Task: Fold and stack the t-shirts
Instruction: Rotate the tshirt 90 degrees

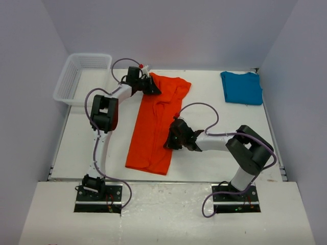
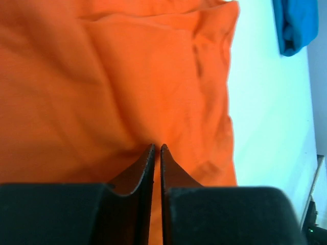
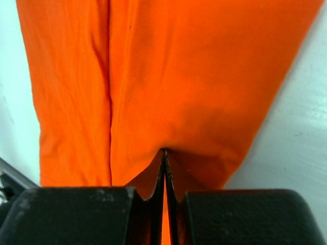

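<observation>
On table (image 1: 219, 153) centre, orange t-shirt (image 1: 153, 127) lies as a long strip. Left gripper (image 1: 152, 86) pinches its far end; right gripper (image 1: 171, 142) clamps its right edge, near end. Teal t-shirt (image 1: 241, 88) sits at far right corner, well apart.

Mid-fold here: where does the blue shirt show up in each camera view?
Top: blue shirt, upper right of the picture.
Left wrist: blue shirt in the top right corner.
Right wrist: not in it.
Shared landmark: orange shirt, in all three views.
</observation>
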Robot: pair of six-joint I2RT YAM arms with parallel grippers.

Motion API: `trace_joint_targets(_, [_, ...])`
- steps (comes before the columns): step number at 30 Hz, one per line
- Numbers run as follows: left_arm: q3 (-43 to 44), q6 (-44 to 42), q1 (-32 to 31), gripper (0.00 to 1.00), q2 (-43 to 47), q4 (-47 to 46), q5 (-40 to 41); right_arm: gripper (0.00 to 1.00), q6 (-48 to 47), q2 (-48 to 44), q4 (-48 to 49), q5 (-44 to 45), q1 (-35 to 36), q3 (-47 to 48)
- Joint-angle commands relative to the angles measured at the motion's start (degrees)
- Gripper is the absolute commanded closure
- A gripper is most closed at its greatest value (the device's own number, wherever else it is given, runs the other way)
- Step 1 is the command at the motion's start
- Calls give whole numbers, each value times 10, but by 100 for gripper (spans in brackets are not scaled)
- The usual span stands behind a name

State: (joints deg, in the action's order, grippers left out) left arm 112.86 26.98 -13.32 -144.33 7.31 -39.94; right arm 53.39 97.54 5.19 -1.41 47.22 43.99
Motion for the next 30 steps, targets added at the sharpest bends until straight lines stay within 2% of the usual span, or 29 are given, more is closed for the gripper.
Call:
trace_joint_targets(1, [6,2,-15,89,89,-30,-26,94,-89,26,-154,93,-6,14])
trace_joint_targets(3, [3,-2,-17,85,111,-29,-23,86,-113,7,-158,103,-5,20])
trace_joint_targets(6, [5,-17,-21,77,156,-15,-8,82,-142,-29,-170,116,-5,37])
trace_joint_targets(7, [10,-21,-21,71,178,-8,5,82,-167,-37,-175,114,-5,51])
trace_joint_targets(9, [9,-25,-24,65,201,9,12,66,-187,-59,-192,120,-5,67])
trace_joint_targets(10, [9,-31,-25,62,221,18,15,62,-193,-69,-200,119,-5,72])
trace_joint_targets(14, [-22,-35,-36,62,271,98,87,34,-189,-136,-237,130,-5,79])
trace_joint_targets(15, [-55,-36,-40,62,294,106,98,32,-181,-169,-250,130,-5,73])
trace_joint_targets(16, [-75,-46,-49,62,308,119,120,25,-179,-188,-253,130,-5,54])
trace_joint_targets(25, [-343,-25,-90,63,483,153,274,21,-116,-375,-287,69,1,-75])
trace_joint_targets(28, [-428,-14,-90,62,554,200,354,22,-84,-419,-277,41,2,-129])
trace_joint_targets(30, [-498,-3,-90,62,613,208,365,25,-67,-427,-263,20,3,-161])
